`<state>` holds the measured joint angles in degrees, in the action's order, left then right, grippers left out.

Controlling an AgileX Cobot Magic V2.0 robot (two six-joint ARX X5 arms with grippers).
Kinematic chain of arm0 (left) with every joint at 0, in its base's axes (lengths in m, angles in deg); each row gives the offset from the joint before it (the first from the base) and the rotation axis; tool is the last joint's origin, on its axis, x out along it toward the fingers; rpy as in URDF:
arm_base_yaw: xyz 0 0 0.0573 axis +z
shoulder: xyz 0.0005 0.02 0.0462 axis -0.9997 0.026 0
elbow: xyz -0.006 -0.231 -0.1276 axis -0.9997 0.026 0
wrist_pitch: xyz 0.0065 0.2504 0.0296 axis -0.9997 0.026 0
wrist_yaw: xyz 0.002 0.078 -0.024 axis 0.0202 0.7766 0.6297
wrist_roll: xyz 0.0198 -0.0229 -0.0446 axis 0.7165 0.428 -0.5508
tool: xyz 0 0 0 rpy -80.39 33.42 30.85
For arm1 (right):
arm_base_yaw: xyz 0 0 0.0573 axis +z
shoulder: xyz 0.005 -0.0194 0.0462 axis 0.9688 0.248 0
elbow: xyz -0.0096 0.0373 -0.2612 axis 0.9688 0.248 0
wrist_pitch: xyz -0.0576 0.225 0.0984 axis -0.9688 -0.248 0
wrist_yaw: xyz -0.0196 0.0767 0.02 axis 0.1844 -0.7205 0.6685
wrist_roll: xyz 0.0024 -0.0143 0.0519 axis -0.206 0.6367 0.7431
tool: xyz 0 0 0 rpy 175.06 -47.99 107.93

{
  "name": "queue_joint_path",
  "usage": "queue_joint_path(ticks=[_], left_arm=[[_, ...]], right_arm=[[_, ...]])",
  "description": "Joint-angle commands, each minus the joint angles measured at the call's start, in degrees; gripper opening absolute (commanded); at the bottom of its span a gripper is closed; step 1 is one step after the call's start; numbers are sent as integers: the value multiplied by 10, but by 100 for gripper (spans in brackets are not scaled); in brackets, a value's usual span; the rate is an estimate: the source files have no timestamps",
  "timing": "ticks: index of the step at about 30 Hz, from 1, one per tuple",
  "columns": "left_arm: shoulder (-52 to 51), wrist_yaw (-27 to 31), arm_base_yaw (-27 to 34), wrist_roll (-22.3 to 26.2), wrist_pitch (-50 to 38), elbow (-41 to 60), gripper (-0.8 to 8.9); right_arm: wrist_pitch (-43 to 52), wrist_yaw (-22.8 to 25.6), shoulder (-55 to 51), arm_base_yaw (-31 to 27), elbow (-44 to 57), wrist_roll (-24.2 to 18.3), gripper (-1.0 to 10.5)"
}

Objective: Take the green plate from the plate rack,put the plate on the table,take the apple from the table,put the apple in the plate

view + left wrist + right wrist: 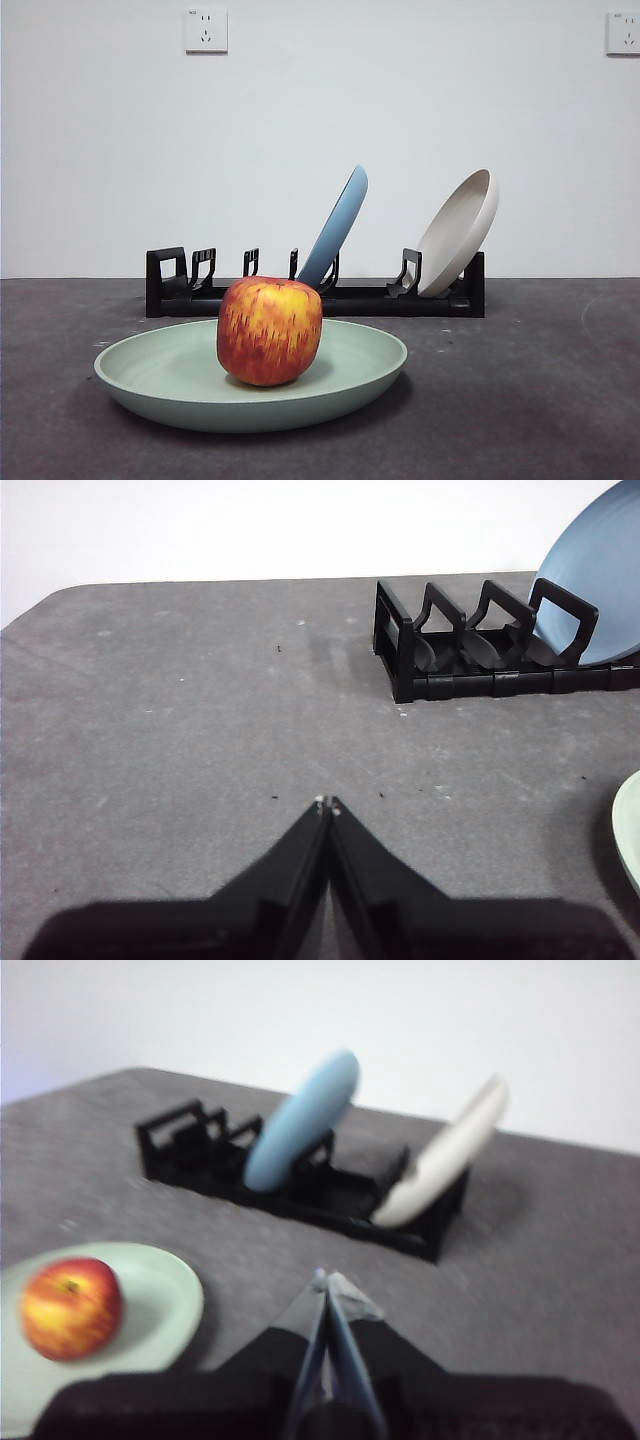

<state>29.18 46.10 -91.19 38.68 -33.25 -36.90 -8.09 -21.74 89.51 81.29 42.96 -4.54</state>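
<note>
Apple point(269, 330): sitting upright in the middle of the green plate point(360, 378), nothing touching it
Green plate: flat on the table point(540, 400), near side, in front of the plate rack point(400, 298)
Rack: holds a blue plate point(337, 225) and a beige plate point(458, 232), both leaning; left slots bare
Left gripper point(327, 804): jaws pressed together, holding nothing, over bare table left of the rack
Right gripper point(325, 1280): jaws together too, nothing held, apart from the plate
Progress: looks finished, nothing left to place

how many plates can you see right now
3: the green plate lies flat on the table under the apple; the blue plate and the beige plate lean in the plate rack.
</note>
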Motion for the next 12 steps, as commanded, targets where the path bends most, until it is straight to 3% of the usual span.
queue_joint_path(ticks=[1, 12], left_arm=[[-2, 0, 2, -3, -3, 8, -3], [-2, 0, 2, -3, -3, 8, -3]], right_arm=[[10, 16, -24, 0, 47, 10, -3], [22, 49, -79, 0, 144, 22, -3]])
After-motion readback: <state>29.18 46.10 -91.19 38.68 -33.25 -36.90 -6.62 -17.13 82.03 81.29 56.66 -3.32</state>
